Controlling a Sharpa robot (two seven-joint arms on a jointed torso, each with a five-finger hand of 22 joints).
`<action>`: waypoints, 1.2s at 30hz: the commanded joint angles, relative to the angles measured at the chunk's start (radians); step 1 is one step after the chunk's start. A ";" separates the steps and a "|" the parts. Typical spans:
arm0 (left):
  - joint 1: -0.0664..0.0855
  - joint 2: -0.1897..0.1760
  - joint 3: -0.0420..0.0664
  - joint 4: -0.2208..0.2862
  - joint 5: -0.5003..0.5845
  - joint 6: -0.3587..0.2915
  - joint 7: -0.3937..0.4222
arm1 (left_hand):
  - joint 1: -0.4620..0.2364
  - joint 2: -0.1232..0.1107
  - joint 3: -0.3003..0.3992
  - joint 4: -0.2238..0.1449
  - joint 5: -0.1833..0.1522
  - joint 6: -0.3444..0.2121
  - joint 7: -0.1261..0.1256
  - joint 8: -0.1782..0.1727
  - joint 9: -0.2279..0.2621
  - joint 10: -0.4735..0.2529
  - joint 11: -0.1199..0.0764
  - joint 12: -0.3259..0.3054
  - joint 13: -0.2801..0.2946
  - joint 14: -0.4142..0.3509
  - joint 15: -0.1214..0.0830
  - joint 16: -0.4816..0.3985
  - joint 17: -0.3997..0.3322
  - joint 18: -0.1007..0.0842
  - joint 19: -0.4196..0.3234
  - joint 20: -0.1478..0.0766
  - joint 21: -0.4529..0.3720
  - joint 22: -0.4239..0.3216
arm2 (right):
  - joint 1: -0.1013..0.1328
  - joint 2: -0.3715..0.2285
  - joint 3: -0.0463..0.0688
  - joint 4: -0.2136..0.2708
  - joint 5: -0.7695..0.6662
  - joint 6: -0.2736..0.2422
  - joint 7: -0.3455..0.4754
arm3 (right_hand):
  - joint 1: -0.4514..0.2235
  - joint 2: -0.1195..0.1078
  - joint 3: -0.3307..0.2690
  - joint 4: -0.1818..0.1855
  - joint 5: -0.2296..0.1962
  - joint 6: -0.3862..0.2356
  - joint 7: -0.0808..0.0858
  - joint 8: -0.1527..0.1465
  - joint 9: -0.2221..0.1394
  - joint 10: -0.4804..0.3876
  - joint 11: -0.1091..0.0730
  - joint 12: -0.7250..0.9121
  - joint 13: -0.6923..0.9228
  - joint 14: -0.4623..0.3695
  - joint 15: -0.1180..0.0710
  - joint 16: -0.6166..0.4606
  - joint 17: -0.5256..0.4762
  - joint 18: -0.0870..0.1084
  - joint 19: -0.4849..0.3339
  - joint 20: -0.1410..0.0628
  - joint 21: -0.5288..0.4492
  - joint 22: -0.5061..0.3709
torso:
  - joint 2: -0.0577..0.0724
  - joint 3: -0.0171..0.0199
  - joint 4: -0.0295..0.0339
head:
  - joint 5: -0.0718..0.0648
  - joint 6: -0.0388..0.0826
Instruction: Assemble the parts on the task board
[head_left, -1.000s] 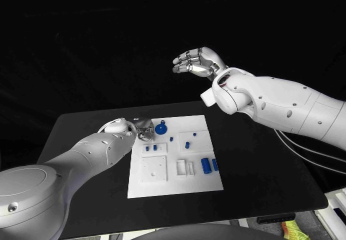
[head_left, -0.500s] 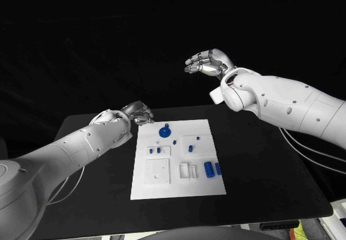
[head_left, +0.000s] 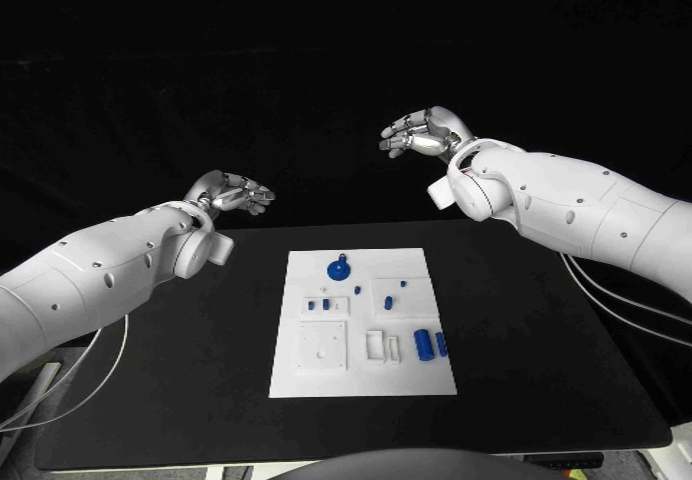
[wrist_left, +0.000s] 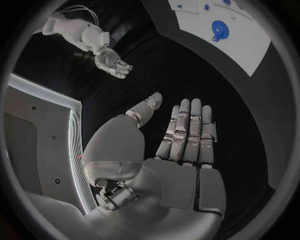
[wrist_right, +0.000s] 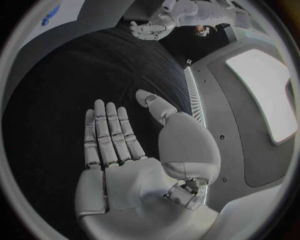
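The white task board (head_left: 329, 372) lies flat in the middle of the black table. On it are a round blue disc with a tab (head_left: 339, 268), a few small blue pegs (head_left: 389, 298) and two blue cylinders (head_left: 423, 342) near its right edge. My left hand (head_left: 231, 190) hovers beyond the table's far left edge, well away from the board. In the left wrist view this left hand (wrist_left: 181, 145) has a flat palm, straight fingers and nothing in it. My right hand (head_left: 423, 130) is raised high behind the board. The right wrist view shows this right hand (wrist_right: 125, 150) spread flat and empty too.
Black table (head_left: 173, 380) surrounds the board on all sides. White raised blocks and frames (head_left: 320, 342) stand on the board's near half. The left wrist view shows the board (wrist_left: 250, 45) with the blue disc (wrist_left: 219, 31) far from the fingers.
My left hand has lifted from beside the blue disc and drawn back to the far left, off the board. The right hand has shifted slightly. The disc stays on the board.
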 joint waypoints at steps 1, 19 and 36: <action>0.002 -0.024 0.003 0.044 0.176 0.023 0.063 | 0.001 0.002 -0.007 -0.003 0.004 -0.008 0.000 0.006 0.002 -0.009 0.001 0.000 -0.005 -0.006 0.010 -0.038 -0.007 0.005 -0.005 0.011 -0.011 -0.002 | -0.002 -0.003 -0.001 -0.011 -0.011 0.048 -0.003 | -0.003 0.012 -0.007 0.001 -0.004 -0.005 -0.003 0.005 -0.001 0.014 -0.002 -0.004 0.001 0.021 -0.003 -0.004 0.003 0.013 0.015 -0.001 -0.011 -0.008 | -0.012 -0.0038 0.0141 | -0.003 -0.003; 0.006 -0.085 0.005 0.133 0.267 0.022 0.104 | 0.007 0.012 -0.013 0.001 0.005 -0.010 0.003 0.015 0.003 -0.006 0.001 0.003 -0.013 -0.009 0.020 -0.102 -0.010 0.010 -0.015 0.023 -0.034 0.000 | -0.016 -0.002 -0.005 -0.014 -0.065 0.035 0.004 | -0.002 0.014 -0.011 0.000 -0.013 -0.002 -0.005 0.010 -0.002 0.030 -0.004 -0.021 -0.001 0.037 -0.004 -0.041 0.003 0.018 0.028 0.004 -0.043 -0.026 | 0.004 -0.0060 0.0233 | 0.006 -0.009; 0.053 -0.174 0.038 0.278 0.236 0.006 0.114 | 0.014 0.009 -0.013 -0.002 0.005 -0.006 0.003 0.020 0.004 -0.001 0.002 0.005 -0.014 -0.003 0.021 -0.110 -0.007 0.011 -0.013 0.023 -0.036 0.001 | -0.016 -0.041 -0.003 0.060 -0.061 -0.006 0.023 | 0.005 0.010 -0.008 0.000 -0.009 -0.001 -0.005 0.010 -0.003 0.030 -0.003 -0.028 -0.001 0.035 -0.002 -0.052 0.002 0.017 0.025 0.005 -0.051 -0.028 | 0.094 -0.0173 0.0379 | -0.008 -0.006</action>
